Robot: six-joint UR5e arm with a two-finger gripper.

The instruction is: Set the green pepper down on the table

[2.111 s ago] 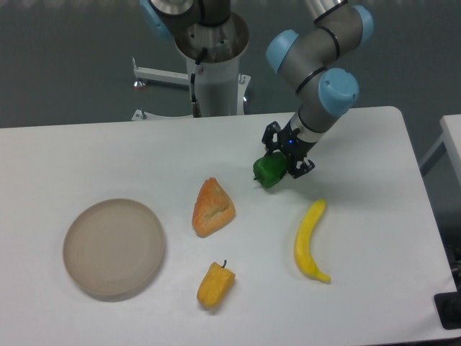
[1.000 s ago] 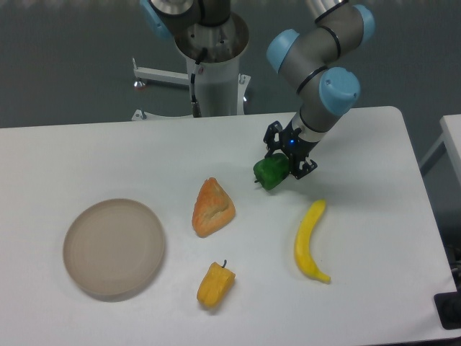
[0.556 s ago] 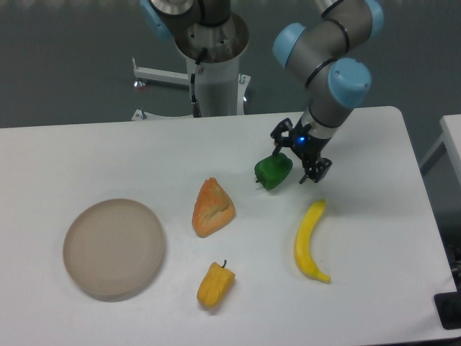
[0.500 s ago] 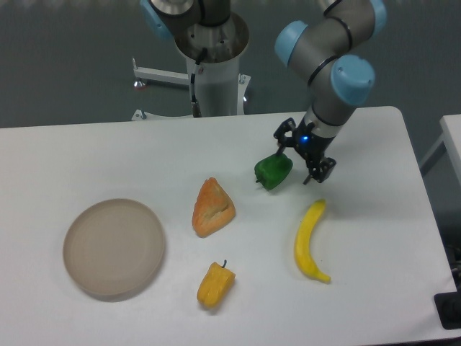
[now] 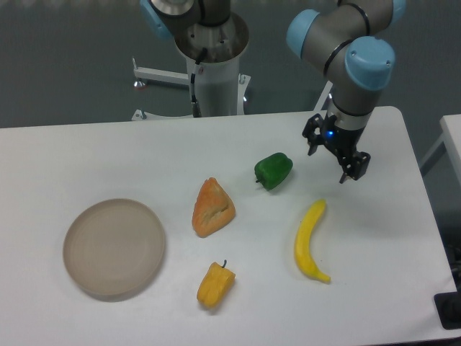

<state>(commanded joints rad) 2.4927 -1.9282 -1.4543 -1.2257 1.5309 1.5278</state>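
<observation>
The banana [image 5: 309, 241] lies near the camera, below the gripper [image 5: 333, 155], and the green pepper [image 5: 274, 171] sits by itself on the white surface [image 5: 108, 158], off to the side of the fingers and not touching them. The fingers are spread open and hold nothing. I think the pepper is already put down, so the arm should lift straight up and away, slowly, without bumping the pepper or the banana.

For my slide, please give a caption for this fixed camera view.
Green pepper rests on the white table, the open gripper apart to its right.
</observation>
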